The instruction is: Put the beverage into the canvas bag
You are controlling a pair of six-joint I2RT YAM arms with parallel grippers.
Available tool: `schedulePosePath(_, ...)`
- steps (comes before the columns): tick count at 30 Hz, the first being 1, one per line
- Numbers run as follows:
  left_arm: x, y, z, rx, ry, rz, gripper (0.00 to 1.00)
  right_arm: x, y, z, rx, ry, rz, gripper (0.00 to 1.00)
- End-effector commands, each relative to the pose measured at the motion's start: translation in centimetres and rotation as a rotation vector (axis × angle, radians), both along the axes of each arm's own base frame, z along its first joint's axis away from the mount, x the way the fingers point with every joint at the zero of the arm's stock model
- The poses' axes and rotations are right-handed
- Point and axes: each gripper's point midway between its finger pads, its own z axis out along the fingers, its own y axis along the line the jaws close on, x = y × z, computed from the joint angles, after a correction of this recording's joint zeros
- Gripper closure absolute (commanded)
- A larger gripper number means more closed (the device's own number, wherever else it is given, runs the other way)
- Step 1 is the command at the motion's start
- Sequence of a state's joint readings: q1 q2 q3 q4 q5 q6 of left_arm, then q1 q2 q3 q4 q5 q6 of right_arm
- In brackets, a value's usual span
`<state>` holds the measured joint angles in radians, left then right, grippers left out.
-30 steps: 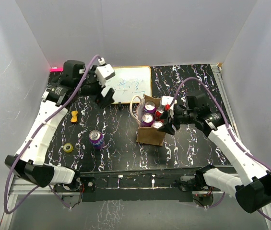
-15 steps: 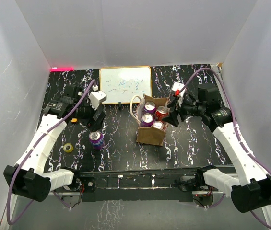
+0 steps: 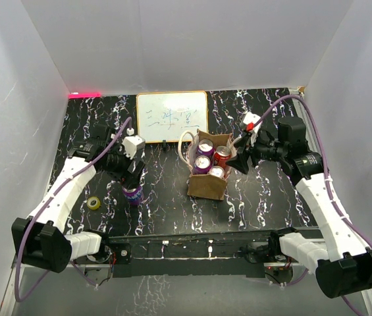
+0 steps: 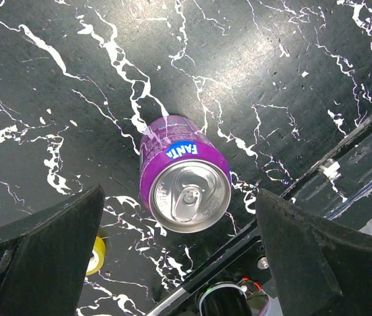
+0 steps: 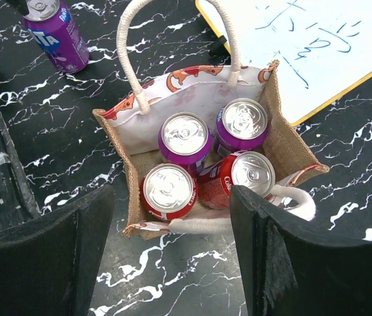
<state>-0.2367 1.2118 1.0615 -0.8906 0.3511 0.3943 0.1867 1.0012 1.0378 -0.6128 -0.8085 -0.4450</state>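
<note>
Purple Fanta can (image 4: 184,181): upright, left of desk centre toward near edge, outside canvas bag (image 3: 207,185). Left gripper (image 3: 133,176): fingers spread wide above can, not touching. Bag: mid-desk, holding four cans (image 5: 184,135). Right gripper (image 3: 238,161): spread wide, empty, raised just right of bag.

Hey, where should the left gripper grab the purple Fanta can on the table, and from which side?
Grip the purple can around its round side wall, just below the rim, coming down from above. It stands upright, and the open left gripper hovers over it.
</note>
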Motion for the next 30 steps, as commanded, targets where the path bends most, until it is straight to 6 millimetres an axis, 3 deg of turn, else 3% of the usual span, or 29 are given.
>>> schedulePosePath(1,-0.7,0.1,-1.0,0.013,0.062,-0.023,0.03,0.5,0.1,1.2,0.022,-0.057,0.003,0.27)
schedulePosePath(10,-1.7,0.1,-3.3,0.086,0.113,-0.115,0.06,3.6,-0.1,1.7,-0.014,-0.053,-0.063,0.31)
schedulePosePath(18,-2.5,0.2,-4.7,0.113,0.13,-0.149,0.14,6.3,1.0,1.3,-0.17,-0.085,-0.085,0.31)
schedulePosePath(30,-1.8,-0.5,-4.7,0.089,0.099,-0.14,0.28,6.7,2.0,-0.3,-0.298,-0.093,-0.08,0.31)
